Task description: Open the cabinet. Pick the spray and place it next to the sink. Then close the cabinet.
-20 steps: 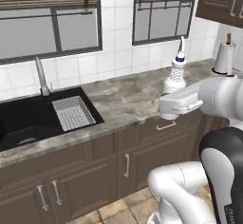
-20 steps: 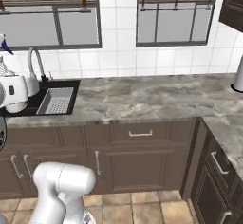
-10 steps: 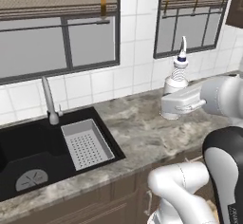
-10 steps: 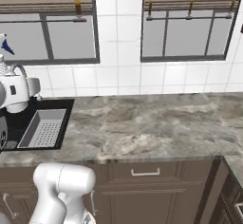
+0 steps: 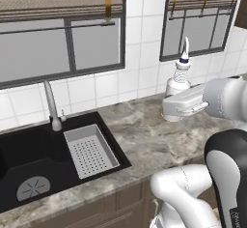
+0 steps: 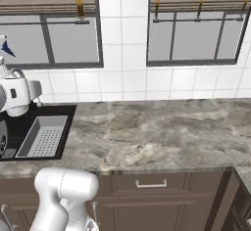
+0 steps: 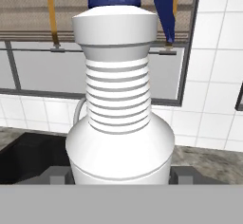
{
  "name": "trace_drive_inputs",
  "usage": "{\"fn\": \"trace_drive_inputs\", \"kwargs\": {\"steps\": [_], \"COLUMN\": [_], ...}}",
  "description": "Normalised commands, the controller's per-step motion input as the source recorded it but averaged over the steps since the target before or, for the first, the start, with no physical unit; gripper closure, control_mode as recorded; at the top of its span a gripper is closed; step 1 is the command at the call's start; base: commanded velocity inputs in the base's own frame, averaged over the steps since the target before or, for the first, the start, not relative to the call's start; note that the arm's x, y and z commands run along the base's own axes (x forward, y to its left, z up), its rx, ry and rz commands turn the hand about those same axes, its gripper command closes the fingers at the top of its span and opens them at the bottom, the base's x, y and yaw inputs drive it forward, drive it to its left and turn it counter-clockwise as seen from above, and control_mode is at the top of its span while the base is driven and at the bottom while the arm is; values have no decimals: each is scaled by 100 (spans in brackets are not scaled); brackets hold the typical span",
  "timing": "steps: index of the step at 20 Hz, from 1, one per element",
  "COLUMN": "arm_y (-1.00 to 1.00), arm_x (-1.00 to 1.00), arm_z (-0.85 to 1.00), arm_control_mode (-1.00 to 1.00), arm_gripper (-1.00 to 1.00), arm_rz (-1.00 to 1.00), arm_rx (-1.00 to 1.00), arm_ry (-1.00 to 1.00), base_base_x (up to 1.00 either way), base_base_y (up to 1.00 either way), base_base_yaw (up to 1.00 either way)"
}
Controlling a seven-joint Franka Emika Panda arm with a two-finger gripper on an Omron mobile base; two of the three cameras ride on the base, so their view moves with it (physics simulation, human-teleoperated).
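Note:
My gripper point(image 5: 176, 107) is shut on the lower body of the white spray point(image 5: 179, 75), holding it upright above the marble counter, to the right of the sink. The spray point(image 7: 119, 123) stands between the two dark fingertips point(image 7: 183, 174) in the hand view, its blue trigger at the top. The black sink point(image 5: 29, 149), with a grey strainer tray point(image 5: 90, 150) and a silver faucet point(image 5: 52, 107), lies at the lower left. From the right base view the spray point(image 6: 4, 54) shows at the far left edge, above the sink point(image 6: 59, 111). A dark sliver of the cabinet point(image 5: 242, 2) shows at the top right; its door is out of view.
The marble counter point(image 6: 157, 137) runs right from the sink, with brown drawers point(image 6: 149, 183) below. Windows with blinds point(image 5: 62, 34) and white tiles back the counter. My white arm point(image 5: 226, 99) fills the lower right of the left base view.
The whole picture has shifted: the base has moved toward the sink, which now lies closer and larger. The spray stays held in the gripper as before.

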Motion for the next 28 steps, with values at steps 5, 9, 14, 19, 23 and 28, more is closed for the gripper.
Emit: {"fn": "trace_drive_inputs", "kwargs": {"steps": [5, 9, 14, 19, 23, 28], "arm_y": [0, 0, 0, 0, 0, -16], "arm_x": [0, 0, 0, 18, 90, 96], "arm_z": [0, 0, 0, -7, -24, -26], "arm_control_mode": [100, 100, -100, -100, -100, -100], "arm_gripper": [100, 100, 100, 100, 100, 100], "arm_rz": [0, 0, 0, 0, 0, 2], "arm_rx": [0, 0, 0, 0, 0, -5], "arm_ry": [0, 0, 0, -4, 1, 6], "base_base_x": [0, 0, 0, 0, 0, 0], "base_base_y": [0, 0, 0, 0, 0, 0], "base_base_yaw": [0, 0, 0, 0, 0, 0]}}
